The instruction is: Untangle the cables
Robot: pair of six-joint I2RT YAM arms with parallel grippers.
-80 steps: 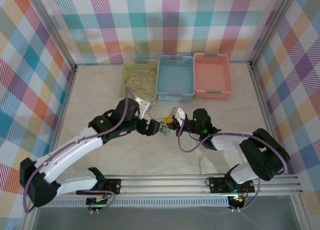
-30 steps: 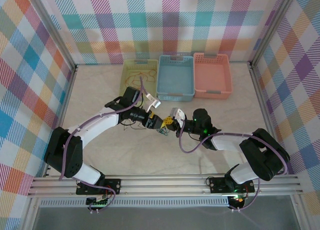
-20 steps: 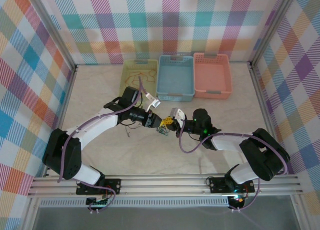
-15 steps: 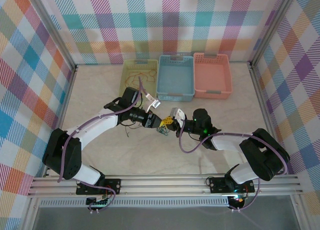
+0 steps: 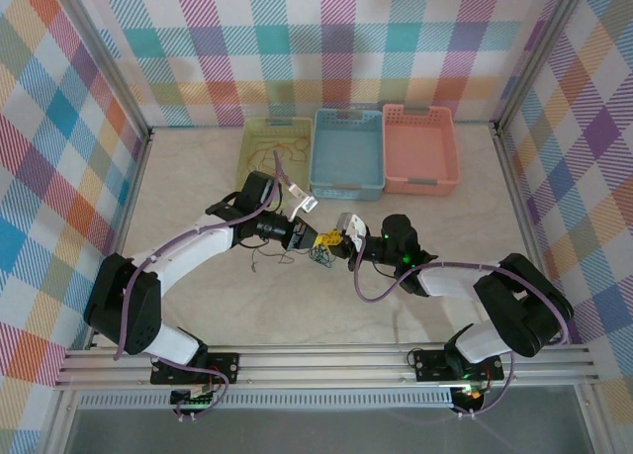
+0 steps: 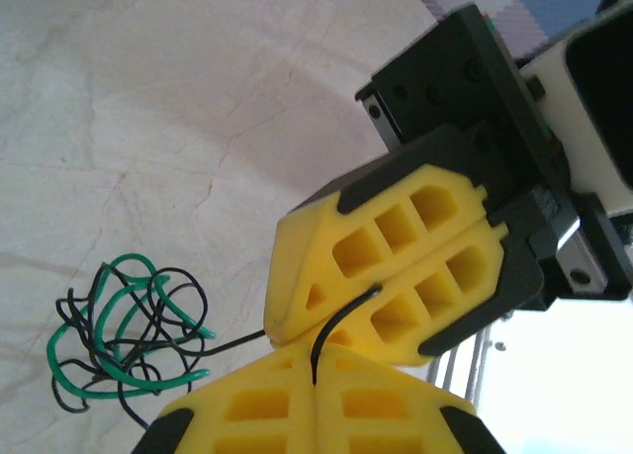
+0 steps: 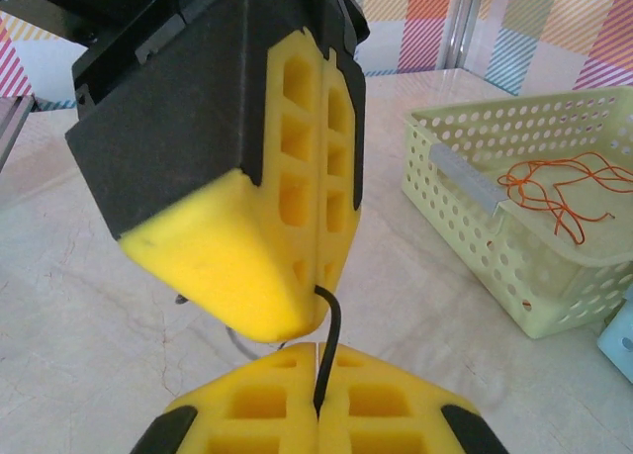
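Both arms meet tip to tip over the middle of the table [image 5: 198, 177]. The left gripper [image 7: 316, 288] and the right gripper [image 6: 292, 316] are each clamped, jaws pressed together, on the same black cable [image 7: 329, 340]. Only a short run of that cable shows between the two sets of tips.

In the left wrist view the black cable carries on down to the tangle [image 6: 124, 340] — a small knot of green and black loops lying on the table just beside the grippers, on their near side.

Well behind stand three baskets in a row against the far wall. The green basket [image 7: 465, 217] holds loose orange cables [image 7: 559, 192], and the blue basket [image 5: 346, 189] and the pink basket [image 5: 420, 185] sit to its right.
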